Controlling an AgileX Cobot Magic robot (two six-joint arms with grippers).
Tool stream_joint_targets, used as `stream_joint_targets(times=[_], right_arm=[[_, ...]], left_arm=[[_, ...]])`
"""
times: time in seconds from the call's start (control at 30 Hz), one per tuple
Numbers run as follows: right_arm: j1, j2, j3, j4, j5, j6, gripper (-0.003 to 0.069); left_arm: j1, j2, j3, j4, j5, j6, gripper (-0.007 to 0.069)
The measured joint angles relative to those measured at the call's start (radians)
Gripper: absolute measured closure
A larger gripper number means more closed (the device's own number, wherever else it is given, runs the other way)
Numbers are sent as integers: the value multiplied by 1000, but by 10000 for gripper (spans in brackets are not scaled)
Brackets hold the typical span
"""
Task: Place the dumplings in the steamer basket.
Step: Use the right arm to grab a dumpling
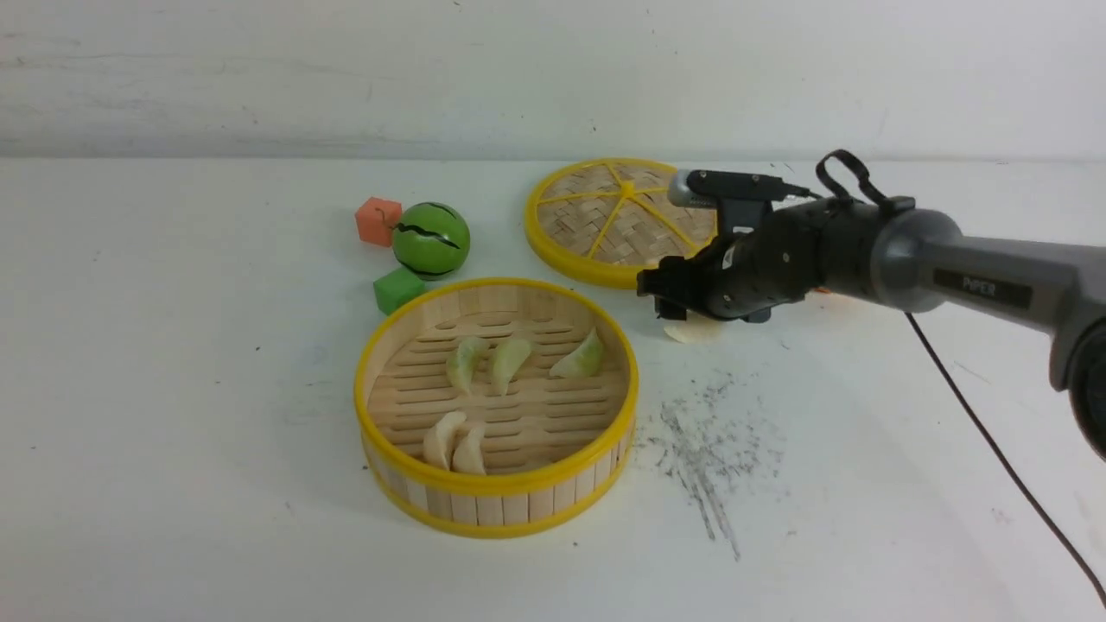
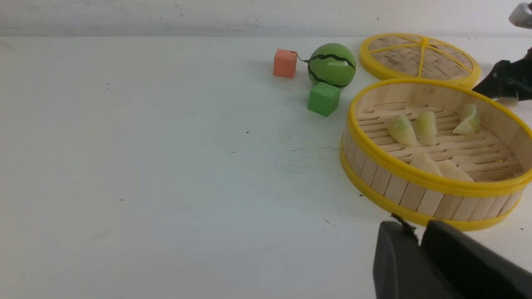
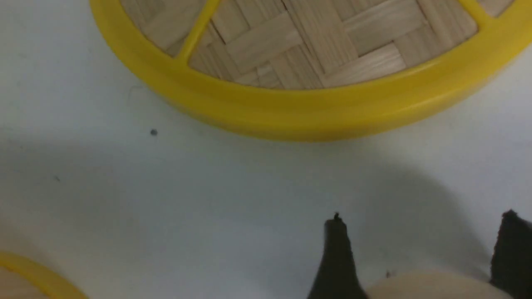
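As the front view shows, five dumplings [image 1: 505, 363] already lie in the steamer basket [image 1: 497, 482]: three green and two cream. The sixth dumpling [image 1: 691, 331] lies on the table [image 1: 173, 389], beside the basket and under the right gripper [image 1: 658, 298]. From the left wrist, the left gripper [image 2: 417, 245] has its fingers together and holds nothing. From the right wrist, the right jaws stand apart around the sixth dumpling without gripping it, so I judge that one pick and one placing are left.

Bright, even, diffuse light washes the white tabletop [image 1: 173, 389], with no glare. The steamer basket [image 1: 497, 510] throws only a faint, soft shadow toward seven o'clock. The right wrist view is blurred in places, a broad grey shadow pooling around the right claw [image 3: 422, 232]. In the left wrist view the left claw [image 2: 415, 234] looms dark and unfocused.
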Motion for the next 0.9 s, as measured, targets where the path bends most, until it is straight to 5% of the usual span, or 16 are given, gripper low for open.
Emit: stream_joint_targets(times=[0.27, 0.47, 0.63, 0.9], right_arm=[[27, -85, 0, 3, 408, -240, 302], [37, -173, 0, 148, 612, -454, 259], [37, -215, 0, 166, 655, -477, 174], [34, -216, 0, 132, 686, -455, 153]], left_arm=[[0, 0, 0, 0, 0, 0, 543], [0, 0, 0, 0, 0, 0, 540], [0, 0, 0, 0, 0, 0, 540], [0, 0, 0, 0, 0, 0, 540]])
